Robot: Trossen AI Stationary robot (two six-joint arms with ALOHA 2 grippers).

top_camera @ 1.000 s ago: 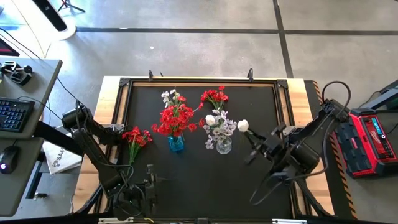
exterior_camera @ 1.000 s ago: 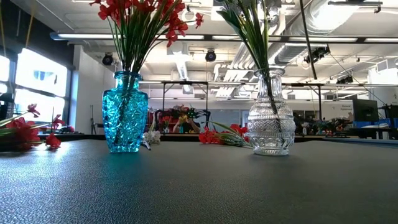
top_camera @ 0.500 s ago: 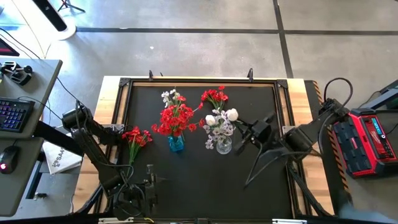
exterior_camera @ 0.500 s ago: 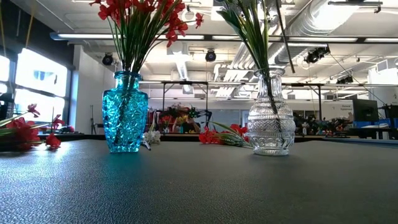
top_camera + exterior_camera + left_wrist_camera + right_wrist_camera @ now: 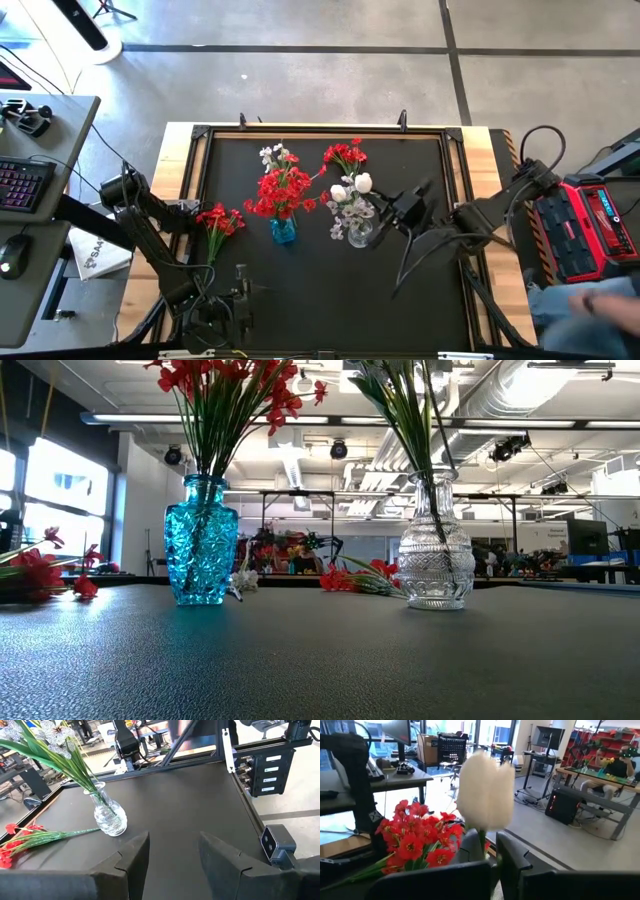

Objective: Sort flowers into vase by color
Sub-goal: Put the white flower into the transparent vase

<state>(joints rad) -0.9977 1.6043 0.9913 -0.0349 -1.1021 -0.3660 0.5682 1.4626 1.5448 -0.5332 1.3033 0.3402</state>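
Right gripper (image 5: pixel 385 214) is closed on a white flower (image 5: pixel 363 183) with a thin green stem, just right of the middle of the high view. In the right wrist view the fingers (image 5: pixel 512 855) pinch the stem and the white bloom (image 5: pixel 485 795) stands straight up above them (it looks like a soft tulip). From above, the flower's long line runs from the gripper toward the upper left, and the bloom sits over the clear vase (image 5: pixel 359 234).

The clear vase holds white sprigs (image 5: pixel 350 208), and the blue vase (image 5: pixel 283 232) to its left holds red sprigs (image 5: pixel 283 190). In the low view both bunches are cut off at the top edge, and the held flower is hard to pick out among the green stems there. More red flowers (image 5: pixel 345 156) lie flat on the black table (image 5: pixel 320 290) behind the clear vase, and another red bunch (image 5: pixel 219 220) lies at the left edge, blooms up and stems pointing down the picture.

Left gripper (image 5: pixel 172 852) waits at the lower left of the high view with its fingers apart, holding nothing.

A blurry person shows at the lower right corner of the high view.
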